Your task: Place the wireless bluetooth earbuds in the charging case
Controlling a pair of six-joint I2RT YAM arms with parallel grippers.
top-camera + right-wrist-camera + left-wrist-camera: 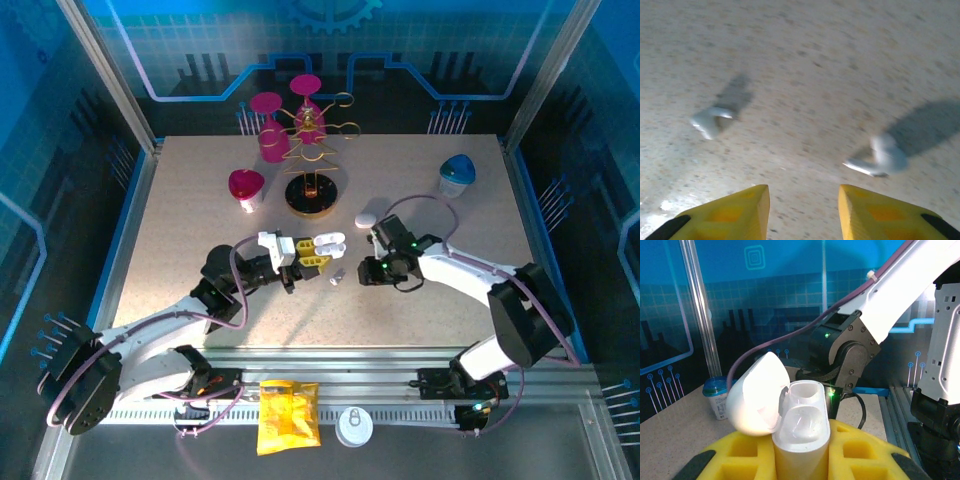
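We see a speckled beige bench (pixel 200 230) inside a frame of metal posts, with blue printed panels behind and along the sides.

The left arm (pixel 170 325) stretches from the near left corner towards the middle of the bench, bent at the elbow. Its end effector (pixel 800 460) is clamped on the charging case (pixel 801 430), the yellow foam pads pressing on either side. The right arm (pixel 470 268), white with black joints, reaches in from the near right and folds towards the centre. Its end effector (pixel 802 192) points down at the bench with its yellow tips apart, gripping nothing.

At the back stands a gold wire rack (pixel 312 160) on a dark round base, carrying upturned pink glasses. A pink cup (pixel 246 187) sits to its left. A pot with a blue lid (pixel 458 175) sits well apart at the back right. On the metal rail at the near edge lie a yellow packet (pixel 288 415) and a round white lid (pixel 353 427).

The case is smooth, glossy white plastic. It is held above the bench with its rounded lid (pixel 757 395) hinged open to one side, and we can see a moulded well inside. A small white rounded object (pixel 366 219) lies near the rack's base.

Two earbuds lie on the bare bench just ahead of the right tips, one (pixel 710 120) to the left and one (pixel 880 157) to the right. They are well apart, each casts a shadow, and both are blurred.
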